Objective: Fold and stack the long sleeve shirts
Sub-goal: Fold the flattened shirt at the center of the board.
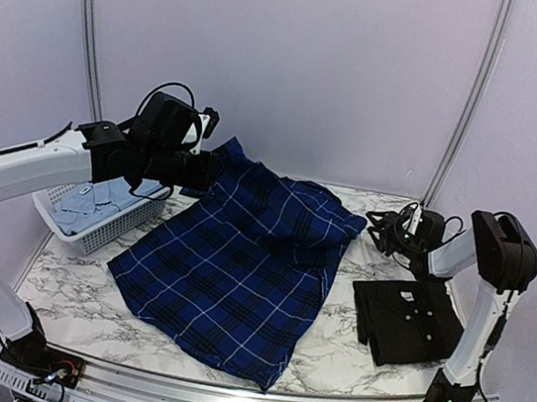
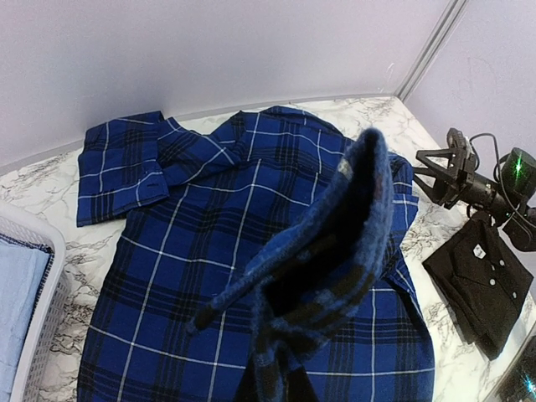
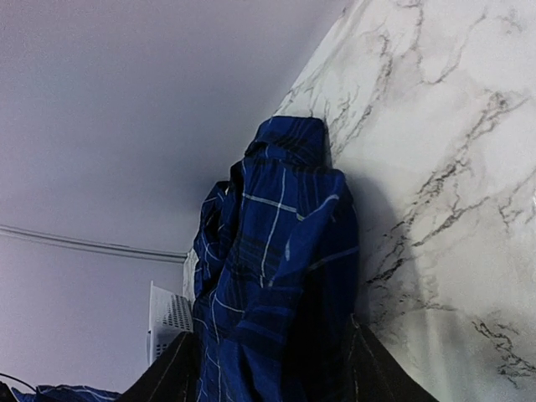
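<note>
**Marble tabletop, one plaid shirt mid-fold**

Marble-patterned tabletop [image 1: 75, 294], walled in pale lilac, carries the whole job. The royal-blue plaid shirt [image 1: 239, 267] sprawls across its centre, with one far corner raised off the surface and the right edge bunched up. At the far left stands a white lattice basket [image 1: 94, 232] with the pale blue shirt [image 1: 88, 204] lying inside. On the right, near the right arm's base, the black shirt [image 1: 407, 320] lies folded flat, white buttons showing, well apart from the plaid.

The left pincer [image 1: 203, 170] is shut tight on the plaid shirt's raised far-left part, and its wrist view shows a ridge of cloth rising toward the lens. The right pincer [image 1: 382, 229] sits at the shirt's right edge. Its fingers [image 3: 167, 377] stand apart with a bunch of plaid just ahead of them, and they are not pinching it.

The likely trouble is an uneven lift. If the right side has no firm hold, the cloth could slip free as the left arm pulls, dragging the shirt askew or toward the basket and leaving a crooked fold. A wide sweep by the right arm could also disturb the black shirt.
</note>
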Robot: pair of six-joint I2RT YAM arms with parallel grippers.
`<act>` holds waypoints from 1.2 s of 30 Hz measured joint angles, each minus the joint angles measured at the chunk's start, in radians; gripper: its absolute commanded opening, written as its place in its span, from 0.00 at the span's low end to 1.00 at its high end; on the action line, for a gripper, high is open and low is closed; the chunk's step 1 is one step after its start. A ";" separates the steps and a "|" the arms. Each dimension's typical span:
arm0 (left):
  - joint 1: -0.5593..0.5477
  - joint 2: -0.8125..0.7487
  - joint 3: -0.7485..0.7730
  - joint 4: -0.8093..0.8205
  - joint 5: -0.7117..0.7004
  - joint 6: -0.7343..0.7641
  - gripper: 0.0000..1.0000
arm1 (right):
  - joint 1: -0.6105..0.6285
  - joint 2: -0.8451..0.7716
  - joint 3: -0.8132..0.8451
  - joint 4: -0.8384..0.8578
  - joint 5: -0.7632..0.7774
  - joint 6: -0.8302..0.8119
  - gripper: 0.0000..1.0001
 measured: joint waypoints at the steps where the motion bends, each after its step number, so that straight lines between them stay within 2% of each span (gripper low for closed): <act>1: 0.001 0.000 0.000 0.000 0.002 0.000 0.03 | 0.000 0.002 0.012 -0.001 -0.003 0.003 0.44; 5: 0.002 0.000 0.000 0.000 0.010 0.000 0.03 | 0.006 0.008 0.076 -0.023 -0.013 -0.003 0.23; 9: 0.002 0.000 0.000 0.000 0.018 0.000 0.04 | 0.011 0.009 0.129 -0.098 -0.012 -0.028 0.17; 14: 0.002 0.000 0.000 0.000 0.029 0.002 0.04 | 0.012 0.009 0.153 -0.248 0.018 -0.094 0.35; 19: 0.002 0.000 0.001 0.000 0.037 0.006 0.04 | 0.012 0.009 0.153 -0.344 0.037 -0.146 0.45; 27: 0.002 0.000 0.002 0.000 0.044 0.020 0.04 | 0.031 0.009 0.192 -0.366 0.025 -0.162 0.47; 36: 0.002 0.000 0.002 0.000 0.045 0.023 0.04 | 0.060 0.009 0.202 -0.394 0.027 -0.177 0.08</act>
